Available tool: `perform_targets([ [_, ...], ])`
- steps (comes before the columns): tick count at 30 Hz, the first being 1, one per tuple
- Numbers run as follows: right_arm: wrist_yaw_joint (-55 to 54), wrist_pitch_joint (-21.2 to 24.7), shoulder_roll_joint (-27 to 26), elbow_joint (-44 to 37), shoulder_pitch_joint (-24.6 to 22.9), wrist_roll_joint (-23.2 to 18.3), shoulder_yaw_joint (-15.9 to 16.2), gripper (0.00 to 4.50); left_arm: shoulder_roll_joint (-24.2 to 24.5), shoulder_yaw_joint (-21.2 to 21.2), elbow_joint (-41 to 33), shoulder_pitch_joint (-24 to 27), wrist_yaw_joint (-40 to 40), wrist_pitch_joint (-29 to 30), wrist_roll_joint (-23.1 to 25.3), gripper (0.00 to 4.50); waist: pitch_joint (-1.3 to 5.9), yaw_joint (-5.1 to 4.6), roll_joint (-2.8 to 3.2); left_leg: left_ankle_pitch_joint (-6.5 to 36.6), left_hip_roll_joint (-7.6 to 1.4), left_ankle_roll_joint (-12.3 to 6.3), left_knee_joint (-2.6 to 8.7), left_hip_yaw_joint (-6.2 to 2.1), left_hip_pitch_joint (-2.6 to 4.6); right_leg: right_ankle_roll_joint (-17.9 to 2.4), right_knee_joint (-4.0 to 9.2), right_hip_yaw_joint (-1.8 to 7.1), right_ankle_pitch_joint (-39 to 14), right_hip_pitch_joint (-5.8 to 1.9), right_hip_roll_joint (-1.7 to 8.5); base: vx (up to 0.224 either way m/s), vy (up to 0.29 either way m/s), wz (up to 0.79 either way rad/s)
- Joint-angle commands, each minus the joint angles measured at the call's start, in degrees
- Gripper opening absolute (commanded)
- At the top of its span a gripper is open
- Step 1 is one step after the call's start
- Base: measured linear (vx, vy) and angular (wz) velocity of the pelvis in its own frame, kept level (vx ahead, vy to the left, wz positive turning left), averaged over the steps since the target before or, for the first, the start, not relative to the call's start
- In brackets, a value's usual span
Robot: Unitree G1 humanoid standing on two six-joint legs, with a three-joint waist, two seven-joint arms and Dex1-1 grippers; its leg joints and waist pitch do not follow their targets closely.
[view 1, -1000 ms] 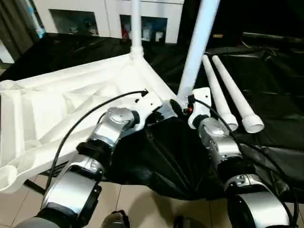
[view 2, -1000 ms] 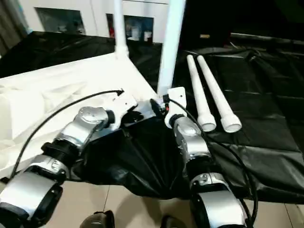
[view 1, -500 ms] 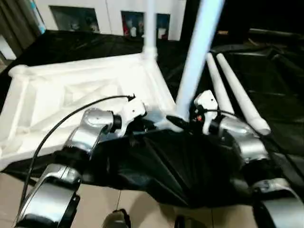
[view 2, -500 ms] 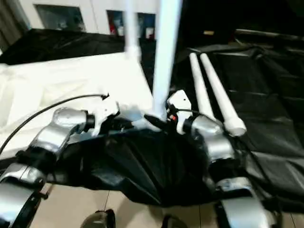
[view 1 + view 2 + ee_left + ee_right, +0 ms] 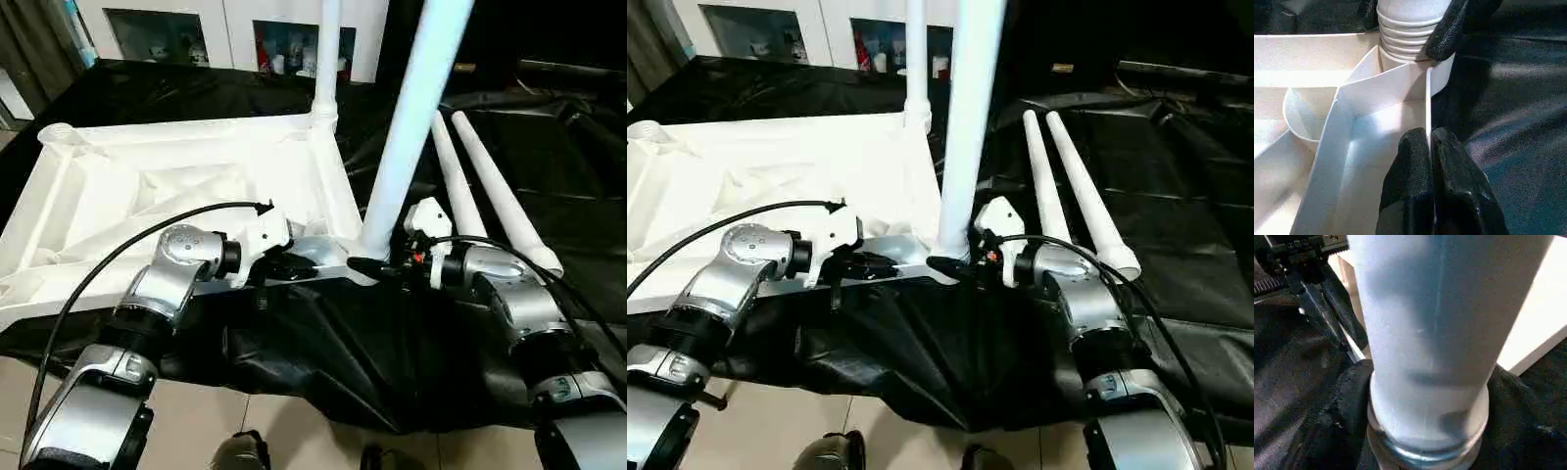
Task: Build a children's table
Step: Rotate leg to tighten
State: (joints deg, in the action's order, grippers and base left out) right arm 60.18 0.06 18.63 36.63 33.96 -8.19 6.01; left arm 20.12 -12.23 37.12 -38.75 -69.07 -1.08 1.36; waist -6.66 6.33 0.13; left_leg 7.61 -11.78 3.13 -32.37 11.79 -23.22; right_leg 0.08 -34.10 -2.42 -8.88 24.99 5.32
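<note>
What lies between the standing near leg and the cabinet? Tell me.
In the left eye view, between the near leg and the cabinet: the tabletop's far corner with a second upright leg, then black sheet.

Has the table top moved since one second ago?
Yes. The table top has turned: its near right corner swung toward the robot.

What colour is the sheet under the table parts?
Black sheet, clearest in the left eye view.
</note>
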Motion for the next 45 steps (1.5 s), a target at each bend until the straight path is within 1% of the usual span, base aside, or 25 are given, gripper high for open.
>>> perform_targets([
  [1,0.7,0.8,-0.1,-1.8,-0.8,-0.7,0.0,2.82,-0.7,0.1,-1.0,1.1,-1.3,-0.9,-2.2,0.00,4.75,-0.11,-1.01,12.8,-1.28,-4.76,3.06,-0.44,1.53,-13.7,3.17,1.60,-11.7,-3.06,2.37,0.000,0.000,0.00],
  [4,0.9,1.1,-0.4,-2.6,-1.9,-0.8,0.2,2.74,-1.0,0.0,-0.8,1.0,-0.9,-0.8,-2.2,0.00,4.74,-0.07,-0.89,12.5,-1.23,-4.89,3.04,-0.46,1.47,-13.7,3.15,1.59,-11.4,-3.10,2.35,0.000,0.000,0.00],
  [7,-3.9,0.6,-2.1,-1.1,-2.6,0.0,-0.6,2.72,-1.8,-0.3,1.2,0.1,3.1,-0.9,-0.2,0.00,4.64,-0.13,-0.82,13.4,-1.27,-4.42,3.15,-0.49,1.53,-13.4,3.34,1.65,-12.5,-2.92,2.38,0.000,0.000,0.00],
  [8,-8.7,2.2,-3.8,0.4,-2.4,0.0,-1.9,2.72,-2.6,-0.3,3.2,-1.1,6.9,-0.6,1.5,0.00,4.57,-0.20,-0.81,14.4,-1.25,-3.95,3.30,-0.60,1.59,-13.1,3.54,1.63,-14.0,-2.89,2.45,0.000,0.000,0.00],
  [12,-19.2,2.8,-7.0,3.4,-2.2,1.8,-3.2,2.72,-5.4,0.1,6.7,-3.8,14.5,1.1,3.4,0.00,4.25,-0.46,-0.81,18.5,-1.20,-1.45,3.72,-0.73,2.21,-11.1,4.52,1.81,-21.1,-2.32,2.59,0.000,0.000,0.00],
  [14,-30.2,2.9,-10.5,6.1,-1.5,3.1,-4.8,2.72,-8.5,0.2,9.0,-6.4,20.1,3.7,4.5,0.00,4.06,-0.81,-0.83,19.9,-1.02,-0.46,3.96,-0.90,1.98,-9.9,4.84,1.76,-24.2,-2.29,2.72,0.000,0.000,0.00],
  [15,-31.5,3.0,-11.0,6.4,-1.4,3.2,-5.0,2.72,-8.9,0.2,9.3,-6.7,20.8,4.0,4.5,0.00,4.13,-0.81,-0.52,20.3,-1.04,0.08,3.95,-0.95,2.21,-9.7,4.88,1.80,-24.8,-2.10,2.75,0.000,0.000,0.00],
  [16,-34.8,3.3,-12.2,7.3,-1.0,3.2,-5.8,2.72,-10.0,0.4,10.0,-7.5,22.8,4.9,4.8,0.00,4.06,-0.99,-0.72,21.2,-0.90,0.36,4.05,-1.08,2.22,-9.2,5.15,1.68,-26.3,-2.17,2.75,0.000,0.000,0.00],
  [17,-38.1,3.4,-13.7,8.3,-0.4,3.4,-6.2,2.72,-11.4,0.7,11.0,-8.3,25.1,6.0,4.7,0.00,4.10,-0.93,-0.54,21.7,-0.90,0.42,4.09,-1.19,2.22,-8.7,5.30,1.62,-27.0,-2.23,2.81,0.000,0.000,0.00],
  [18,-40.5,3.3,-15.1,9.4,0.3,3.8,-6.3,2.72,-12.7,0.7,11.9,-9.0,26.6,6.4,4.8,0.00,4.03,-1.11,-0.64,21.9,-0.92,0.43,4.14,-1.11,2.17,-8.5,5.42,1.68,-27.1,-2.14,2.71,0.000,0.000,0.00],
  [19,-41.9,3.1,-16.0,10.0,0.8,4.1,-6.2,2.72,-13.4,0.7,12.7,-9.4,27.5,6.4,4.9,0.00,4.11,-1.17,-0.33,22.6,-0.80,0.66,4.13,-1.20,2.24,-8.3,5.53,1.62,-27.5,-2.03,2.70,0.000,0.000,0.00],
  [20,-42.1,2.5,-16.8,10.5,1.2,4.8,-5.5,2.72,-14.1,0.6,13.3,-9.7,28.2,6.2,5.0,0.00,4.07,-1.27,-0.53,23.2,-0.74,0.68,4.19,-1.27,2.21,-8.0,5.63,1.48,-27.8,-2.14,2.64,0.000,0.000,0.00],
  [21,-41.6,1.8,-17.7,10.9,1.5,5.8,-4.1,2.72,-15.0,0.6,14.0,-9.9,28.6,5.7,5.2,0.00,4.07,-1.26,-0.37,23.4,-0.72,0.58,4.21,-1.31,2.15,-7.9,5.72,1.46,-27.9,-2.12,2.65,0.000,0.000,0.00],
  [22,-40.6,1.0,-18.3,11.0,1.6,6.2,-3.3,3.07,-15.5,0.6,14.4,-10.0,28.8,5.4,5.2,0.00,4.03,-1.30,-0.46,24.2,-0.65,0.44,4.19,-1.25,2.28,-7.5,5.96,1.45,-28.3,-1.97,2.57,0.000,0.000,0.00],
  [23,-39.9,0.4,-18.8,10.9,1.7,5.7,-3.4,3.07,-15.9,0.6,14.7,-10.1,28.8,5.0,5.2,0.00,4.00,-1.26,-0.42,24.7,-0.71,0.25,4.22,-1.32,2.34,-7.4,6.04,1.46,-28.6,-1.97,2.67,0.000,0.000,0.00],
  [24,-39.9,0.4,-18.8,10.9,1.7,5.7,-3.4,3.27,-15.9,0.6,14.7,-10.1,28.8,5.0,5.2,0.00,4.03,-1.25,-0.43,24.7,-0.70,0.13,4.22,-1.35,2.31,-7.4,6.07,1.46,-28.5,-2.00,2.69,0.000,0.000,0.00],
  [26,-38.3,-0.4,-18.9,10.5,1.8,4.1,-4.5,3.41,-16.0,0.5,14.4,-10.0,27.8,4.2,5.0,0.00,4.16,-1.25,-0.49,23.9,-0.83,-0.23,4.37,-1.41,2.05,-7.7,5.79,1.47,-26.8,-2.23,2.62,0.000,0.000,0.00],
  [31,-31.9,-1.9,-15.6,7.8,1.6,2.6,-5.0,3.88,-13.3,-0.1,12.3,-8.3,22.6,1.7,4.2,0.00,4.29,-1.22,-0.53,23.3,-0.86,-0.95,4.32,-1.33,1.88,-8.7,5.57,1.50,-24.7,-2.47,2.66,0.000,0.000,0.00],
  [33,-27.6,-1.2,-13.7,6.0,1.2,2.0,-4.4,3.88,-12.0,-0.4,11.3,-7.4,19.8,0.4,3.7,0.00,4.43,-1.14,-0.50,21.9,-0.88,-1.48,4.24,-1.26,1.67,-9.2,5.37,1.57,-22.6,-2.74,2.69,0.000,0.000,0.00],
  [35,-22.0,-0.2,-11.2,3.6,0.4,1.5,-3.1,3.88,-10.4,-0.6,10.2,-6.3,17.1,-0.4,3.3,0.00,4.66,-0.92,-0.55,19.2,-0.95,-2.72,3.99,-1.04,1.56,-10.4,4.87,1.66,-18.1,-3.05,2.58,0.000,0.000,0.00],
  [36,-16.0,0.6,-8.2,0.9,-0.6,0.8,-1.5,3.88,-8.5,-0.9,9.0,-5.1,13.3,-1.7,2.8,0.00,4.72,-0.93,-0.51,18.6,-0.96,-2.92,3.93,-1.02,1.50,-10.8,4.74,1.64,-17.4,-3.10,2.59,0.000,0.000,0.00],
  [38,-12.5,1.2,-6.4,-0.8,-1.3,0.5,-0.6,3.88,-7.2,-1.2,8.6,-4.5,11.1,-2.7,2.8,0.00,4.83,-0.62,-0.54,17.1,-1.00,-3.63,3.72,-0.90,1.31,-11.1,4.44,1.52,-15.8,-3.46,2.48,0.000,0.000,0.00],
  [39,-11.4,1.5,-5.8,-1.3,-1.6,0.3,-0.3,3.88,-6.7,-1.3,8.2,-4.2,10.2,-3.0,2.5,0.00,5.13,-0.61,-0.35,14.7,-1.13,-4.00,3.47,-0.82,1.22,-12.4,3.86,1.40,-12.4,-3.41,2.38,0.000,0.000,0.00],
  [42,-5.6,2.5,-2.6,-3.2,-2.3,0.1,0.5,3.88,-4.5,-0.9,5.3,-2.2,4.1,-3.7,0.0,0.00,5.21,-0.56,-0.38,13.1,-1.14,-4.37,3.26,-0.74,1.15,-14.2,3.34,1.28,-9.0,-3.65,2.28,0.000,0.000,0.00],
  [45,-3.1,3.5,-1.4,-4.0,-2.5,-0.4,0.4,3.88,-3.3,-0.8,3.5,-1.2,1.3,-3.6,-1.0,0.00,5.21,-0.57,-0.19,13.0,-1.33,-4.81,3.17,-0.65,1.35,-15.6,3.11,1.34,-7.4,-3.50,2.27,0.000,0.000,0.00],
])
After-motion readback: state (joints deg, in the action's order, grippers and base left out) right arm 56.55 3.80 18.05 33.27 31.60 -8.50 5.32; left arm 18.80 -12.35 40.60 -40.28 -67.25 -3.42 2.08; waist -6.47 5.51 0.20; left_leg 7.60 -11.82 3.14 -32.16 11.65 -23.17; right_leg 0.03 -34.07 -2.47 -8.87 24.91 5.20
